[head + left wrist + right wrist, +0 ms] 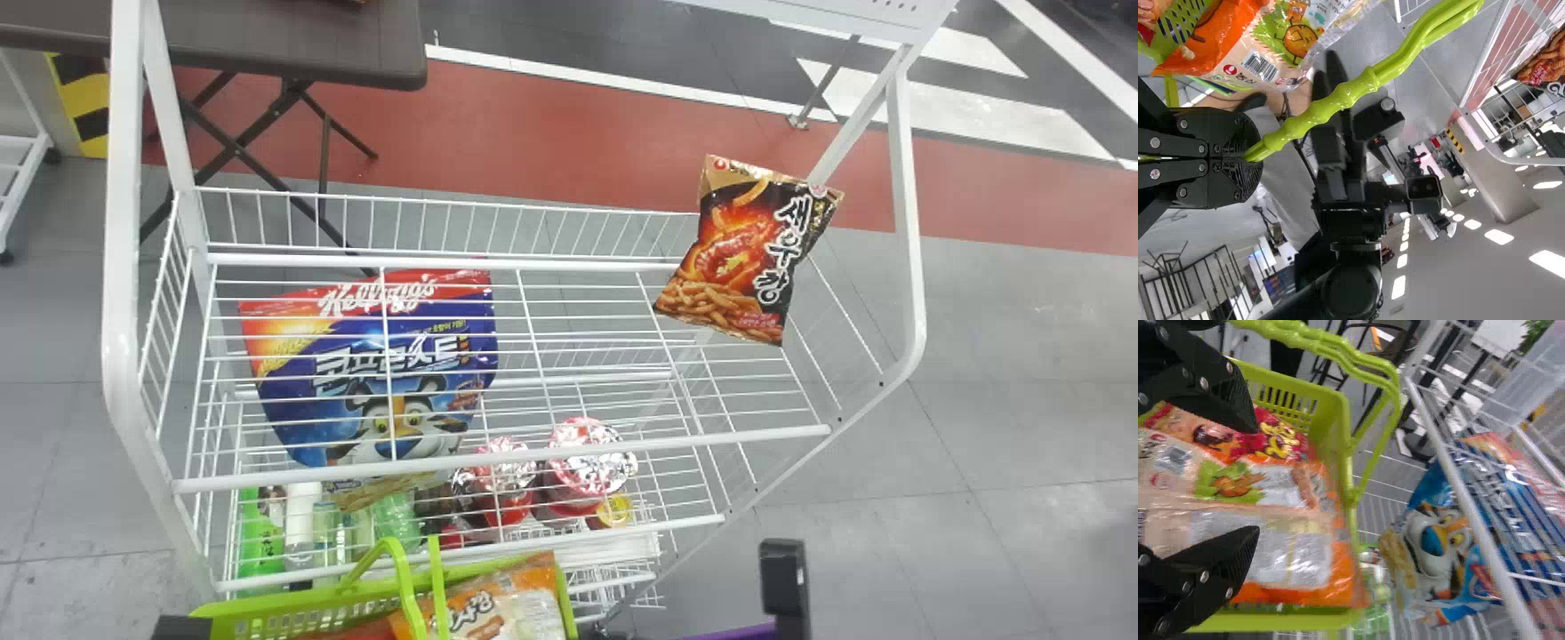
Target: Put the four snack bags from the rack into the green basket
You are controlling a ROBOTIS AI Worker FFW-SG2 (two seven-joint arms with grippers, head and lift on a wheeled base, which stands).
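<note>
Right wrist view: dipping our spread right gripper (1256,479) could snag the snack bags (1298,550) beneath — our left gripper (1255,159) clenches the basket handle (1313,121).

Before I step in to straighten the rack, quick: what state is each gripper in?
Left gripper: closed on the basket handle.
Right gripper: open, fingers apart over snack bags in the green basket.

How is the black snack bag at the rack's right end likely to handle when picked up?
The snack bag looks like thin, filled film, so it is probably light for its size and soft under a squeeze. Its shiny surface may slip in a loose pinch. The crunchy sticks pictured on it suggest contents that could crush.
</note>
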